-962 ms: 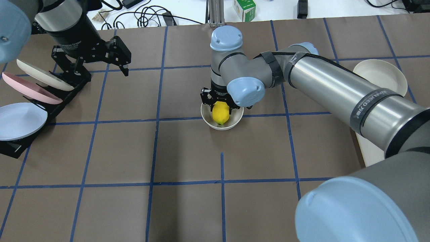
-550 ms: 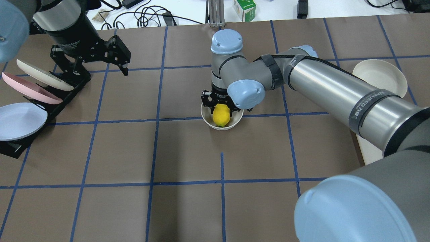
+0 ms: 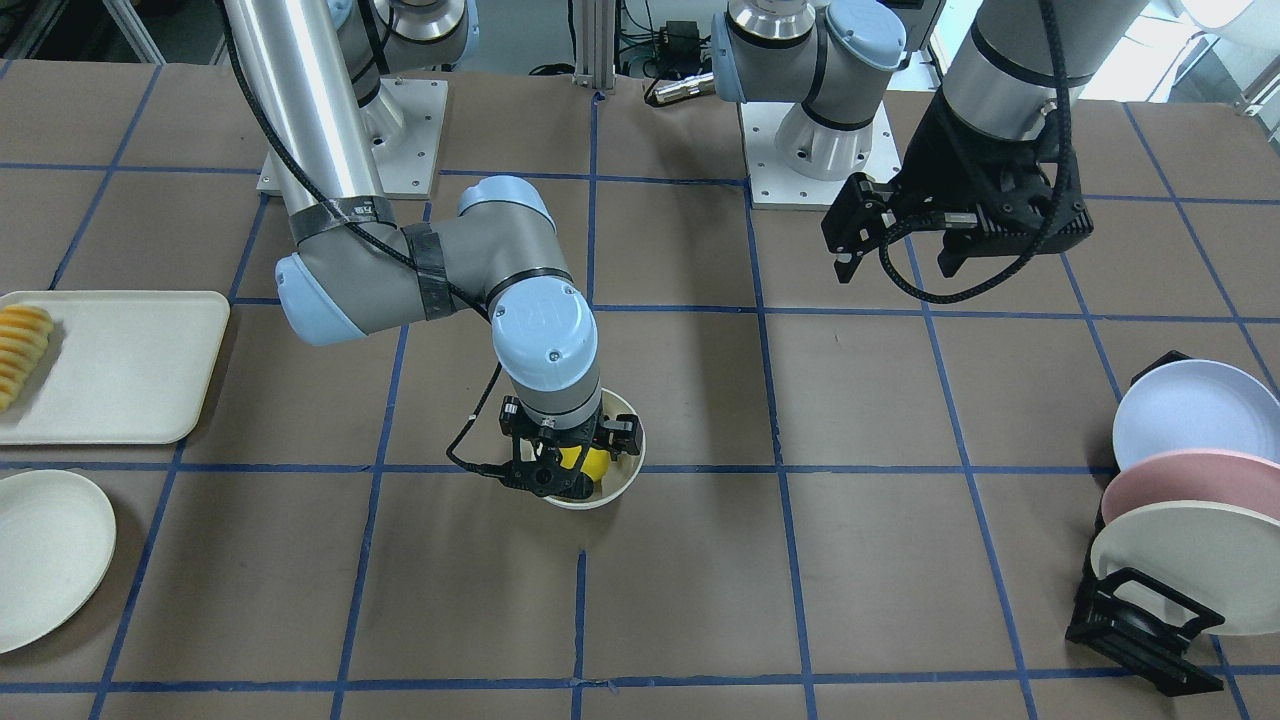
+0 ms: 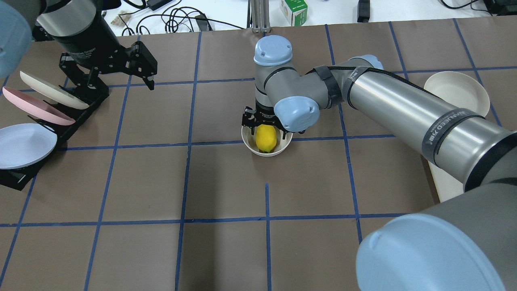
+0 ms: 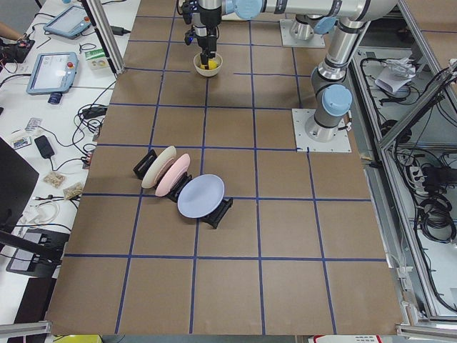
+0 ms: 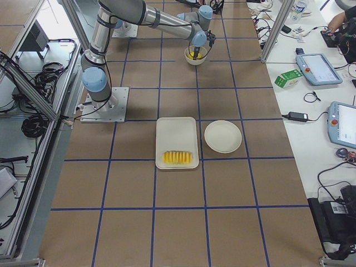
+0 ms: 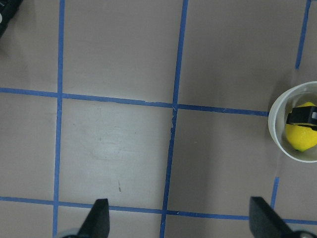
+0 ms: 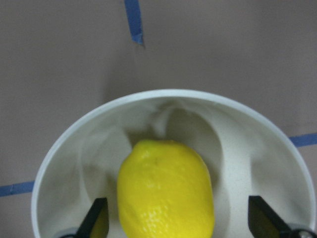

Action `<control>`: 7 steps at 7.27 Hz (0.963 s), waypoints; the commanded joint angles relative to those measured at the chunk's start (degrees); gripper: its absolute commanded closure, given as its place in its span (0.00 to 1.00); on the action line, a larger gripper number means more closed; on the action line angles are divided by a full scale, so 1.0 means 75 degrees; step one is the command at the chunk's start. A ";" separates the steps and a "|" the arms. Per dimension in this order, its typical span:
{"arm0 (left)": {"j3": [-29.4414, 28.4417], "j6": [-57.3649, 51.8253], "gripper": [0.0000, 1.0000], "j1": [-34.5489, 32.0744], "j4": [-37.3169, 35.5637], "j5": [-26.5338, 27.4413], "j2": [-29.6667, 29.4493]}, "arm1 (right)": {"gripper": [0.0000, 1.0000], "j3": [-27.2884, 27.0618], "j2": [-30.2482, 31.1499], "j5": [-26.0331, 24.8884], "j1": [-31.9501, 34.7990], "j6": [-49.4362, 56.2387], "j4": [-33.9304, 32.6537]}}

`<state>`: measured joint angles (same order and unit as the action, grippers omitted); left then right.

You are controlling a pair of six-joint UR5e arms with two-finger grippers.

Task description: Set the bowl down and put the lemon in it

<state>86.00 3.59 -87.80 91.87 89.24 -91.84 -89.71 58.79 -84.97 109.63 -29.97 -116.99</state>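
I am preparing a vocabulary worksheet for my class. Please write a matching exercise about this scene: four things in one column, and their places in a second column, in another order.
1. bright yellow oval lemon
2. ridged yellow-orange sliced food
3. pale blue round plate
4. left gripper

A. on the rectangular white tray
B. open, above the brown table
C. inside the small cream-white bowl
D. in the black rack

Pairs: 1-C, 2-A, 3-D, 4-B.

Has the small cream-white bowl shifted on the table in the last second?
No. In the overhead view the small cream-white round bowl still straddles the same horizontal blue tape line as before.
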 commanded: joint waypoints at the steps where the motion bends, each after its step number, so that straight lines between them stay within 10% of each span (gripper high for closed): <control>1: 0.0007 -0.0009 0.00 0.0011 0.0055 0.0019 0.0046 | 0.00 0.0089 0.0327 0.0009 -0.0132 0.0011 0.0152; 7: 0.0007 0.0002 0.00 0.0000 0.0020 0.0019 0.0070 | 0.00 -0.0015 0.3079 -0.0809 -0.2287 0.2316 0.2388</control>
<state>86.00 3.60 -87.80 91.89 89.36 -91.34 -89.33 77.80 -88.58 95.40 -17.36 -102.75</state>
